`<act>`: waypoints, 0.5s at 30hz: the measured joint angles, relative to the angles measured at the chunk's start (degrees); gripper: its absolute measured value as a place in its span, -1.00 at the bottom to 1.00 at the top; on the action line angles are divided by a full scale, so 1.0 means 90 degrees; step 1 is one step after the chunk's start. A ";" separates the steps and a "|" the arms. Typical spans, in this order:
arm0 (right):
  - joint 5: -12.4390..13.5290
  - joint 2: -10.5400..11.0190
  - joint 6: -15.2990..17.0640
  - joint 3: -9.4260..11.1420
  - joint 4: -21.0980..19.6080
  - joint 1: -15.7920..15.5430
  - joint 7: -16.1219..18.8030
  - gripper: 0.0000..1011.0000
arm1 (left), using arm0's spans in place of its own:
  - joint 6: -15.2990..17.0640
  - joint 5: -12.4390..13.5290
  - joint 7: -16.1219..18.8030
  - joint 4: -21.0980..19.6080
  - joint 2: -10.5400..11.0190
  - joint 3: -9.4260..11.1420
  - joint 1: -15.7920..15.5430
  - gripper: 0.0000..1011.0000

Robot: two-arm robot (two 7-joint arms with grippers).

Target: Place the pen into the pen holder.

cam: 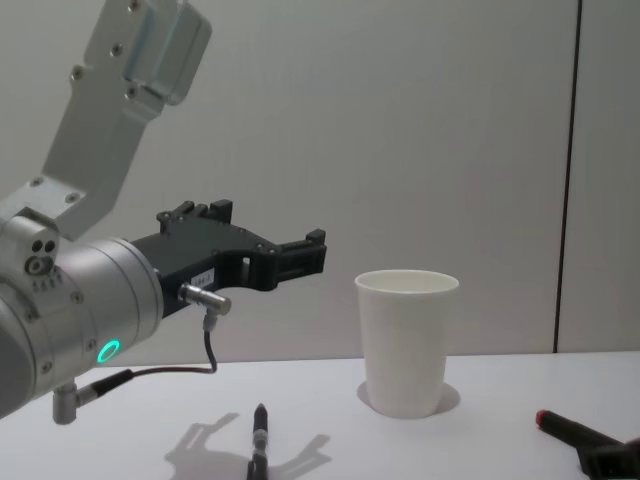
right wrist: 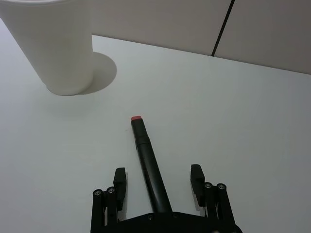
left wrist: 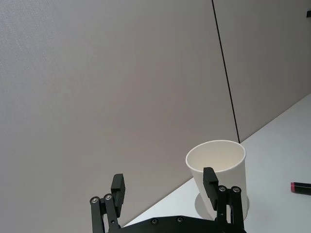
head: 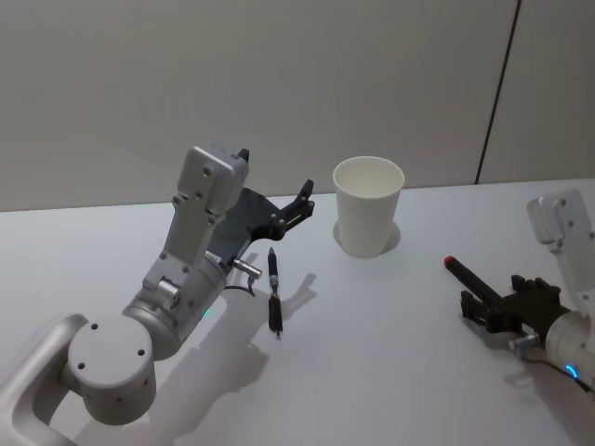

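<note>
The pen holder, a white paper cup, stands upright at the table's far middle. A slim black pen lies on the table left of the cup. My left gripper hovers open and empty above that pen, level with the cup's rim and pointing at the wall left of the cup. A thicker black pen with a red end lies to the right. In the right wrist view my right gripper is open low over the table. Its fingers stand on either side of that pen's body without touching it.
The white table has free room in front of the cup and between the two arms. A grey wall with a dark vertical seam rises just behind the table's far edge.
</note>
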 joint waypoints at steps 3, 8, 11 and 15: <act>-0.0003 -0.0003 0.0000 0.0000 0.0007 0.0003 0.0002 0.61 | 0.0000 0.0000 0.0000 0.0000 0.0000 0.0000 0.0000 0.98; -0.0007 -0.0009 0.0001 0.0001 0.0021 0.0008 0.0006 0.54 | 0.0000 0.0000 0.0000 0.0000 0.0000 0.0000 0.0000 0.98; -0.0009 -0.0010 0.0003 0.0002 0.0027 0.0010 0.0008 0.49 | 0.0000 0.0000 0.0000 0.0000 0.0000 0.0000 0.0000 0.98; -0.0014 -0.0013 0.0003 0.0002 0.0034 0.0012 0.0012 0.44 | 0.0000 0.0000 0.0000 0.0000 0.0000 0.0000 0.0000 0.98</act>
